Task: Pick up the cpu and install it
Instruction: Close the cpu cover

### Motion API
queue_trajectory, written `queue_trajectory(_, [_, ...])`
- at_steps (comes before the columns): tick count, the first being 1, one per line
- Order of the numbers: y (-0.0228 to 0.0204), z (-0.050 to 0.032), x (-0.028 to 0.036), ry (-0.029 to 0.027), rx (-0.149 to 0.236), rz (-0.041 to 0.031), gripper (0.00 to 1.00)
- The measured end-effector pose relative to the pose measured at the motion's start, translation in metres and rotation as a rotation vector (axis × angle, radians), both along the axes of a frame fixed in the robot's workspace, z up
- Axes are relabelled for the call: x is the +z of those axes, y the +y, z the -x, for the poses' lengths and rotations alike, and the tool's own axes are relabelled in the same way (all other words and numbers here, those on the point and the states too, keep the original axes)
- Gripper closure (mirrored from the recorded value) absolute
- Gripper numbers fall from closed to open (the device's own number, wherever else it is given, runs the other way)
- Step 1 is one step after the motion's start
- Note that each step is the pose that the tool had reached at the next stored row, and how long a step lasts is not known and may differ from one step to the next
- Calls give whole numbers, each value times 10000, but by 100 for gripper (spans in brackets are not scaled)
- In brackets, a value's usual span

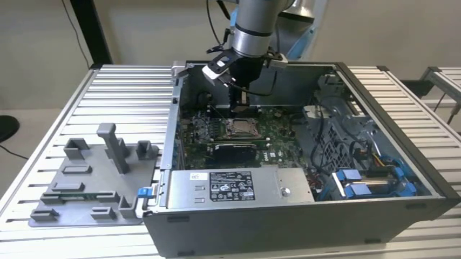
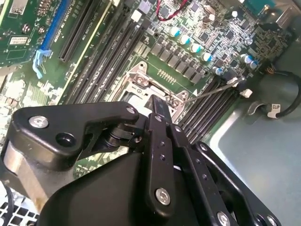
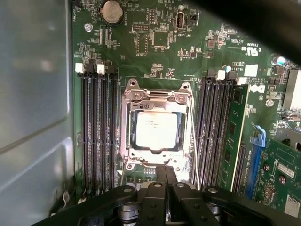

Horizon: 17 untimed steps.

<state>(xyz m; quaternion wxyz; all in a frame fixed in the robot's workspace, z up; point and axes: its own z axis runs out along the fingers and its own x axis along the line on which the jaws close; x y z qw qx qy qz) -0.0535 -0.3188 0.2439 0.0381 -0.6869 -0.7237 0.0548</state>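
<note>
On a slatted aluminium table [image 1: 129,91], a grey plastic tray [image 1: 101,181] of moulded blocks lies at the exterior view's left, just beside an open computer case [image 1: 288,226]. Nearest inside the case is a silver power-supply box [image 1: 238,186]. Blue plastic drive fittings [image 1: 360,181] sit toward the exterior view's right.

Beyond the box lies the green motherboard [image 1: 277,135]. The cpu [image 1: 240,128] is not in the gripper. It lies flat in its socket at the middle of the board, silvery top up. In the first wrist view the cpu [image 3: 155,130] sits squarely inside the socket's metal frame [image 3: 155,96]. Black memory slots [image 3: 99,132] run along both sides of it, and a coin-cell battery [image 3: 112,10] sits farther up the board.

The gripper [image 1: 241,100] hangs over the far edge of the socket, pointing straight down into the case. In both wrist views its two black fingers are pressed together with nothing between them, the tips [image 3: 165,173] just beside the socket frame. The second wrist view sets the same tips [image 2: 158,106] next to the frame's corner, near a thin wire lever [image 2: 211,90]. Whether they touch the board cannot be told.

Above, the grey robot arm [image 1: 253,27] rises in front of a pale wall.
</note>
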Motion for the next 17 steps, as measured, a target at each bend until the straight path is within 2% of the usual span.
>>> queue_trajectory(14, [0,16,0,-4,6,0,100])
queue_trajectory(17, [0,33,-31,-3,35,1,100])
